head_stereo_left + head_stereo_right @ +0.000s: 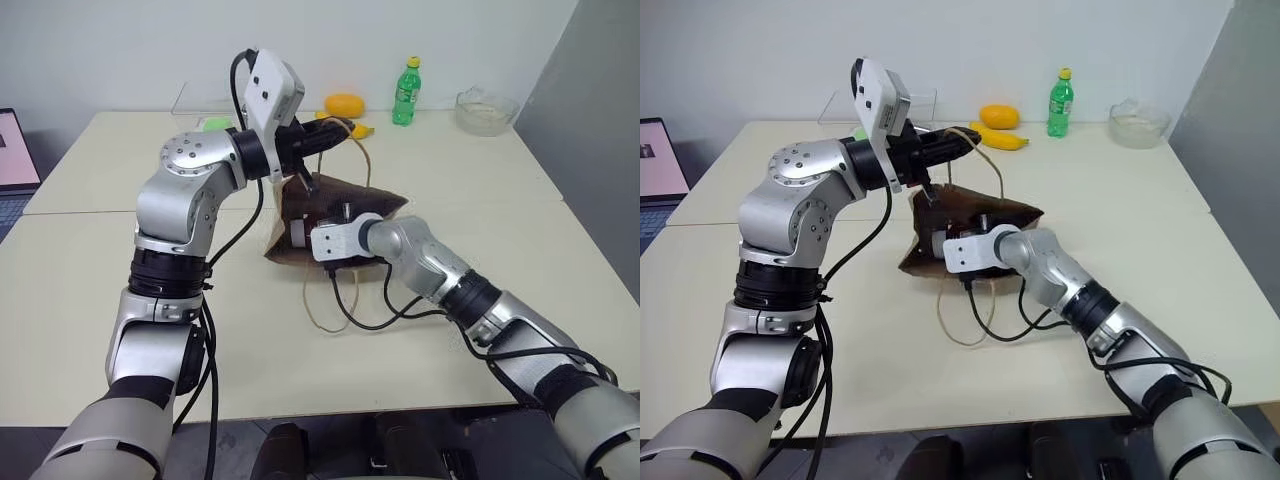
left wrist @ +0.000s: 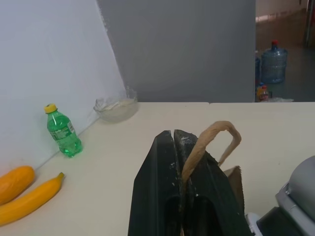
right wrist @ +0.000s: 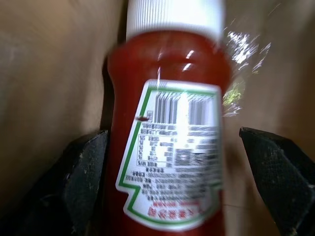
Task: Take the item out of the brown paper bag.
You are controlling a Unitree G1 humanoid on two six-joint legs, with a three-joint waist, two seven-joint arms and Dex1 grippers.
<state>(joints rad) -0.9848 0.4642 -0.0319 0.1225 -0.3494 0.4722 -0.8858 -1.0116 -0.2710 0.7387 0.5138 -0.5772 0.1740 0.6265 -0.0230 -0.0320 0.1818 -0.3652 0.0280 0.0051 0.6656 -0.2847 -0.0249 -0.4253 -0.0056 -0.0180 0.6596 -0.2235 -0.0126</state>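
The brown paper bag (image 1: pixel 350 196) lies on its side mid-table, its mouth facing me. My left gripper (image 2: pixel 173 135) is held above it, shut on one tan loop handle (image 2: pixel 211 137) and lifting that side. The other handle (image 1: pixel 318 315) trails loose on the table. My right gripper (image 3: pixel 172 140) reaches into the bag's mouth, and its wrist (image 1: pixel 340 240) sits at the opening. Inside, the item (image 3: pixel 170 147), a red squeeze bottle with a white label, stands between the open fingers (image 3: pixel 83 182). A gap shows on one side of the bottle.
Along the far edge stand a green soda bottle (image 1: pixel 405 92), a glass bowl (image 1: pixel 486 110), a yellow-orange fruit (image 1: pixel 344 104), a banana (image 1: pixel 360 130) and a clear plastic box (image 1: pixel 205 100). A laptop (image 1: pixel 15 160) sits at the left. A grey wall borders the table's right side.
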